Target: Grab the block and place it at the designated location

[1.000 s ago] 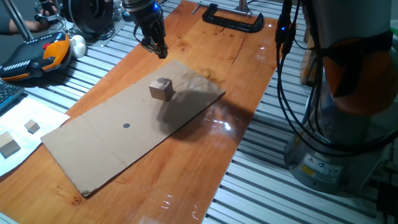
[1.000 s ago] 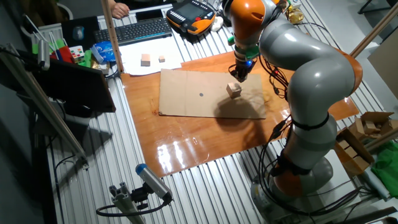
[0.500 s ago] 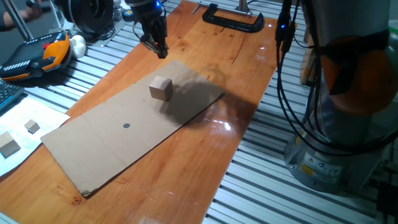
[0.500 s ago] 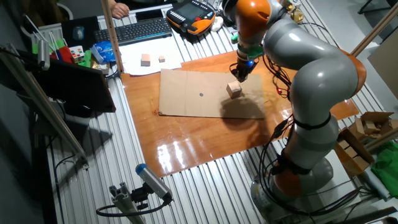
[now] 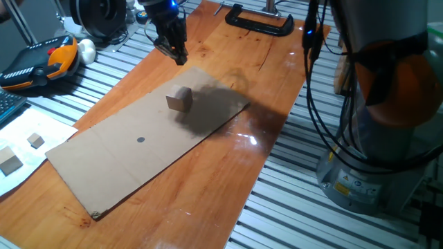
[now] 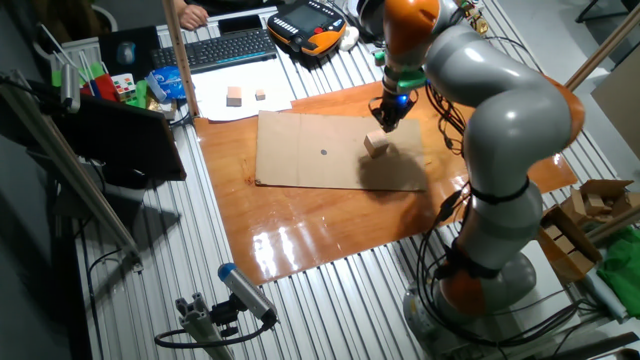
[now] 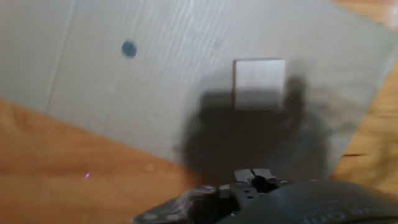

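The grey and orange jointed arm (image 6: pixel 500 130) bends over from its base at the table's edge and reaches down toward the flat brown cardboard sheet (image 5: pixel 124 162), its wrist pointing nearly straight down. The black two-finger gripper (image 5: pixel 173 50) hangs above the cardboard sheet, near its far end and apart from everything below it. In the hand view the fingertips (image 7: pixel 252 176) look pressed together with no gap, though that picture is blurred, so the jaws seem closed on nothing.

The plain light-tan wooden cube (image 5: pixel 179 99) with sharp edges sits flat on the cardboard near its far end, close below the gripper and partly inside the arm's dark shadow. The small dark round dot (image 5: pixel 140 140) marked in the sheet lies well apart from the cube, toward the sheet's middle. The cardboard is matte and faintly ribbed; the tabletop around it shines with reflections.
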`<state>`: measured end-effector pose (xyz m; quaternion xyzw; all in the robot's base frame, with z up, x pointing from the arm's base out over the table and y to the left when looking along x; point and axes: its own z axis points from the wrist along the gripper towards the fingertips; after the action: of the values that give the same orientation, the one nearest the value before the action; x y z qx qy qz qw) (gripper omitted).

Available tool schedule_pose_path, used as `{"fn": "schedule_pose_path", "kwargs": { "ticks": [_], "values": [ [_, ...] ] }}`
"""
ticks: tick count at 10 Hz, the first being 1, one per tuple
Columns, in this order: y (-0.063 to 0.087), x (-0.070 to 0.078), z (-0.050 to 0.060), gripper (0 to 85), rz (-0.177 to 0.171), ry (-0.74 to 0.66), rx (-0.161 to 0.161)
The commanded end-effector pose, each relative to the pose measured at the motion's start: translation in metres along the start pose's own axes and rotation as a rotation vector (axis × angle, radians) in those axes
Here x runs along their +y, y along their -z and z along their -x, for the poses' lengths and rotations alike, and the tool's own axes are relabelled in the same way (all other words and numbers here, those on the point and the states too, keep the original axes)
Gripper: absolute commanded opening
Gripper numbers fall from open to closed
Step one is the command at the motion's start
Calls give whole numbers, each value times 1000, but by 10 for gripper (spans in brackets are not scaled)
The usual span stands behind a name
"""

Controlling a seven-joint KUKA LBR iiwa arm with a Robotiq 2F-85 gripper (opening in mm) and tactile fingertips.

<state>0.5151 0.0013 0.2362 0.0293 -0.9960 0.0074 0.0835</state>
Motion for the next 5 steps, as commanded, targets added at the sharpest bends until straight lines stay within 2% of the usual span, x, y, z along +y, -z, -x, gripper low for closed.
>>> {"fn": "schedule_pose_path", "kwargs": {
  "ticks": [1,2,3,5],
  "values": [
    [0,0,0,7,-5,-8,-29],
    [0,0,0,87,-24,-12,-13],
    [-4,2,6,193,-55,-10,-17],
    [-13,-2,27,437,-87,7,-3]
  ]
}}
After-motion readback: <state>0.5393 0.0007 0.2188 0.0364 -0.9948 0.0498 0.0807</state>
